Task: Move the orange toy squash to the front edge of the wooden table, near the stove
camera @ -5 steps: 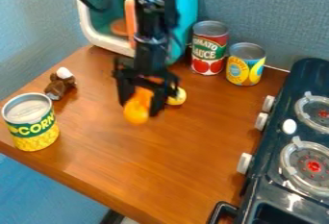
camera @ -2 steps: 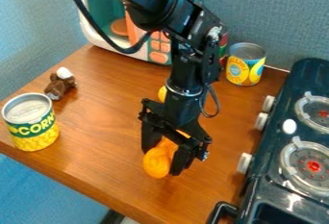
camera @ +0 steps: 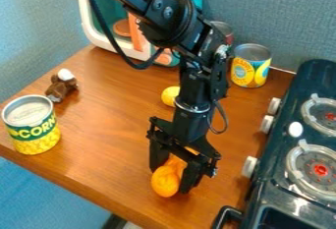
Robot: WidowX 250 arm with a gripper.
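Note:
The black gripper [camera: 172,178] hangs low over the front part of the wooden table, its fingers pressed to both sides of an orange toy [camera: 165,180]. The toy's rounded end sticks out toward the camera; part of it is hidden between the fingers. Behind the arm lies a small yellow ball [camera: 170,96]. At the left, a corn can [camera: 31,125] stands upright, with a small brown toy with a white top [camera: 61,85] behind it.
A toy microwave [camera: 98,31] stands at the back left. A yellow-labelled can [camera: 250,66] and a partly hidden red can [camera: 224,29] are at the back. The dark toy stove [camera: 295,139] lines the right side, and the table [camera: 98,164] ends at a front-left edge.
The arm has come from the table's middle toward the front and slightly right, carrying the orange toy along. The yellow ball now shows more fully behind it; the tomato can has become partly covered.

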